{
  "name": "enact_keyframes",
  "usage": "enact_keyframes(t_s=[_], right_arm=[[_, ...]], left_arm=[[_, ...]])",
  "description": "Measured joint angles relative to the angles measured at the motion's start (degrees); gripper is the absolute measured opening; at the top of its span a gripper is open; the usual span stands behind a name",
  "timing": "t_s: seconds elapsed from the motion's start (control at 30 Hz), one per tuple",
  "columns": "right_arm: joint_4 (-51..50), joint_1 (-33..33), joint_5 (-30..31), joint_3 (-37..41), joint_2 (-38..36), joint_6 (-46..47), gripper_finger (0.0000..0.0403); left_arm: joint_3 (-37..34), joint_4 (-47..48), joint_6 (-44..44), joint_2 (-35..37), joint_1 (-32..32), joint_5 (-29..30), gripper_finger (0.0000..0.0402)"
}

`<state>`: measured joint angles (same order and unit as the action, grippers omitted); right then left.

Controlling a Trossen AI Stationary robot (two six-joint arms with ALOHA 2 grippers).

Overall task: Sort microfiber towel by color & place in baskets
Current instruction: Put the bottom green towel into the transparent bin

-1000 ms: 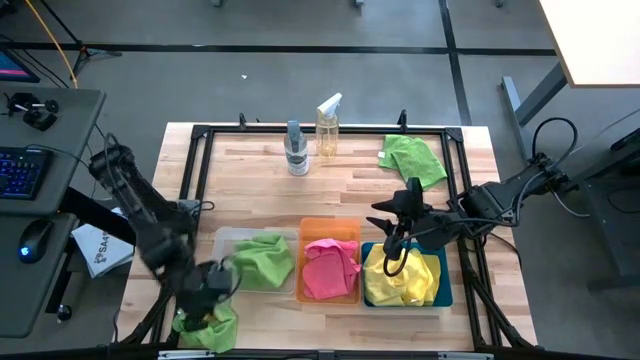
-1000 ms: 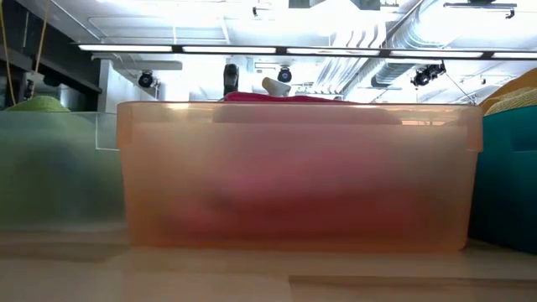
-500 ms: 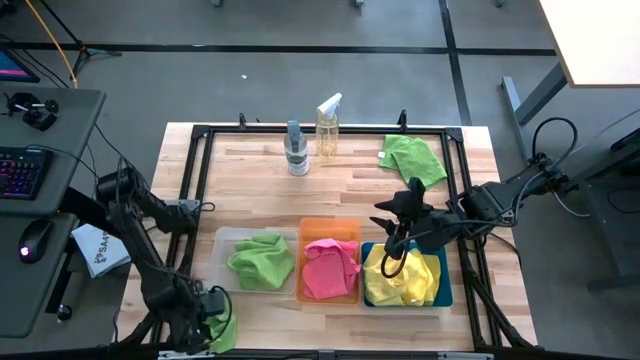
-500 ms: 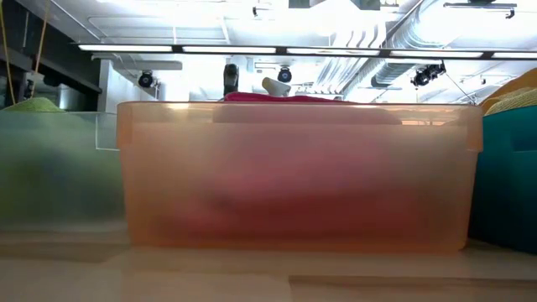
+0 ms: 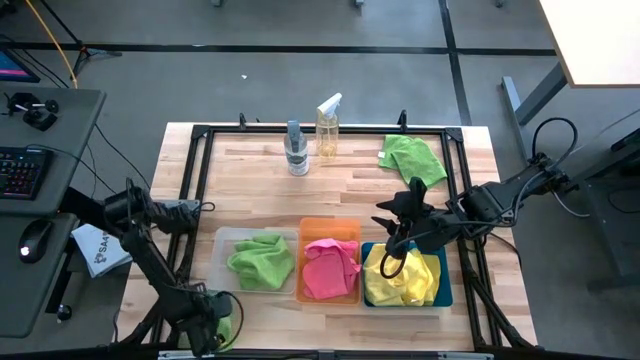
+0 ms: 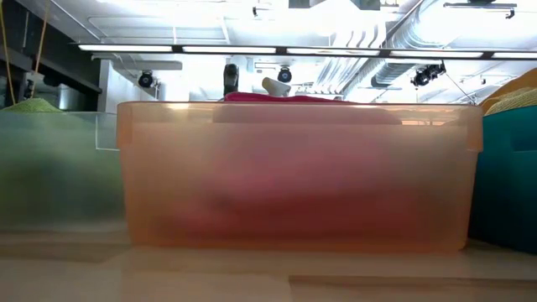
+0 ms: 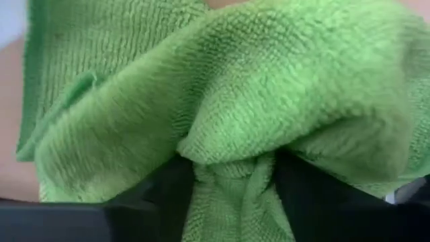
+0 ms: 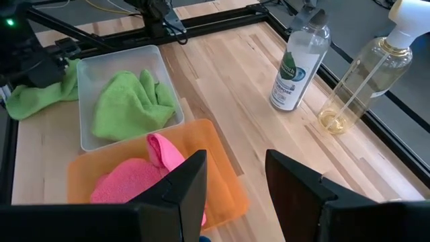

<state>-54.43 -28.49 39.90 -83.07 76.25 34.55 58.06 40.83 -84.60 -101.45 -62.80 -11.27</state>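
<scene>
Three bins stand in a row near the table's near edge. The clear bin (image 5: 222,240) holds a green towel (image 5: 260,260), the orange bin (image 5: 328,226) a pink towel (image 5: 328,268), and the dark blue bin (image 5: 443,290) yellow towels (image 5: 405,280). My left gripper (image 5: 208,322) is at the near-left corner, starting to close around another green towel (image 5: 227,326). My right gripper (image 5: 393,243) hovers open above the blue bin. A third green towel (image 5: 412,158) lies flat at the far right. My left gripper has a gathered bunch of the green towel (image 7: 232,178) between its two fingers (image 7: 171,195). Several folds lie loose there. The rest of the cloth (image 7: 222,87) billows slack beyond the fingers. Whether it rests on the table, I cannot tell.
Two spray bottles (image 5: 296,148) (image 5: 327,125) stand at the far middle. A black frame (image 5: 200,170) runs around the table top. Bare wood (image 5: 340,185) lies between the bottles and the bins. In the low view the orange bin (image 6: 294,176) fills the front.
My left gripper has moved toward the table's near edge, into the near-left corner, staying open, down onto the green towel. The towel has stayed in place and shows more bunched than before. The right arm has kept still.
</scene>
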Motion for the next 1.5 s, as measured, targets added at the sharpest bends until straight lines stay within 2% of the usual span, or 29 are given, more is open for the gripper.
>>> enact_keyframes(t_s=[0.07,0.17,0.23,0.37,0.47,0.6,0.67,0.73,0.87,0.97,1.17,1.3,1.4,1.5], right_arm=[[-0.21,0.00,0.02,0.00,0.00,-0.02,0.0147],[-0.60,0.00,0.11,0.00,0.00,-0.05,0.0147],[-0.62,0.00,0.13,0.00,0.00,-0.05,0.0147],[-0.62,0.00,0.14,0.00,0.00,-0.38,0.0147],[-0.64,0.00,0.15,-0.01,0.00,-0.51,0.0147],[-0.64,0.00,0.15,0.00,0.00,-0.51,0.0147],[-0.66,0.00,0.15,0.00,0.00,-0.52,0.0147],[-0.40,0.00,0.20,0.22,-0.01,-0.53,0.0147],[-0.45,0.00,0.55,2.35,0.00,-0.20,0.0147],[-0.37,0.00,0.62,4.26,0.00,1.67,0.0147],[0.47,0.00,0.78,5.92,0.02,5.89,0.0147],[3.62,0.00,1.03,5.95,0.00,5.49,0.0147],[5.44,0.00,1.03,5.62,0.00,5.46,0.0147],[8.41,0.00,1.03,5.51,-0.02,5.37,0.0147]], left_arm=[[0.01,-1.39,0.63,-0.57,0.54,-2.51,0.0146],[-0.23,-2.26,2.25,0.10,1.66,-4.37,0.0039],[-0.36,-3.64,3.75,2.21,2.66,-3.76,0.0018],[0.94,-4.98,12.12,10.35,6.45,-2.85,0.0005],[2.99,-4.46,19.90,17.65,10.41,0.60,0.0004],[7.16,-2.89,29.28,25.98,17.63,12.87,0.0002],[8.65,-1.42,35.31,28.48,21.27,20.33,0.0001],[9.25,0.67,39.87,30.15,24.55,25.30,0.0001],[8.78,8.66,45.99,30.31,28.82,22.70,0.0001],[5.37,10.72,47.30,30.32,29.51,22.28,0.0001],[-8.50,1.11,46.27,30.27,30.16,25.56,0.0000],[-17.53,-5.95,38.23,30.23,32.61,23.71,0.0003],[-19.12,-6.84,35.56,30.25,34.47,19.80,0.0014],[-18.60,-6.88,39.59,30.32,35.66,16.65,0.0036]])
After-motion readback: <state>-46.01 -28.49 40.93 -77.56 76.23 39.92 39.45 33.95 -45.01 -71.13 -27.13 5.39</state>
